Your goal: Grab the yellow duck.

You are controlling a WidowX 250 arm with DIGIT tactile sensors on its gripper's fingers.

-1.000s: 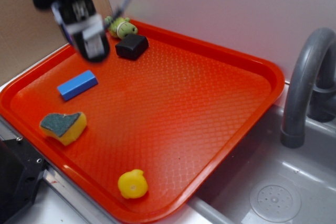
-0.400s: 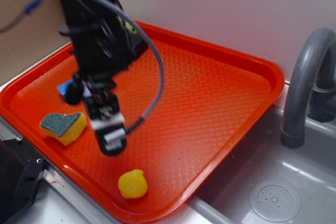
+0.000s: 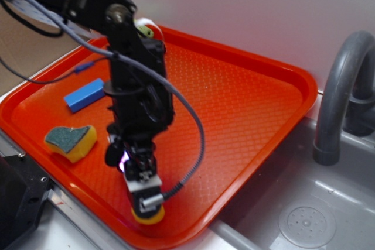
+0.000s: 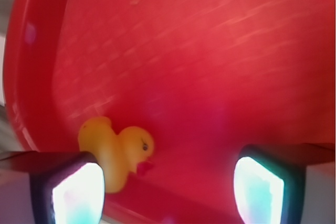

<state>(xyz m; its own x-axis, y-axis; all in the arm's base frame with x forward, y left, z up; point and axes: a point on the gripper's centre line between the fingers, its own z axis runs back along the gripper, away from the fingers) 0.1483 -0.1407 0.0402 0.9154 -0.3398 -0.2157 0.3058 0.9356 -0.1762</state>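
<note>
The yellow duck (image 3: 149, 217) lies near the front rim of the red tray (image 3: 258, 86), mostly covered by my gripper (image 3: 145, 198), which hangs directly over it. In the wrist view the duck (image 4: 118, 149) lies on its side with its red beak pointing right, close to the tray's rim. It sits just inside and partly behind the left finger (image 4: 73, 192). The right finger (image 4: 260, 192) stands far off, with bare tray between. My gripper (image 4: 167, 195) is open and holds nothing.
A yellow sponge with a green top (image 3: 71, 140) and a blue block (image 3: 85, 94) lie on the tray's left side. A pale green plush (image 3: 145, 27) peeks out behind the arm at the back. A grey faucet (image 3: 340, 86) and sink (image 3: 304, 221) are at the right.
The arm has lowered, with only a small move across the tray. The gripper now sits over the duck, which has not moved.
</note>
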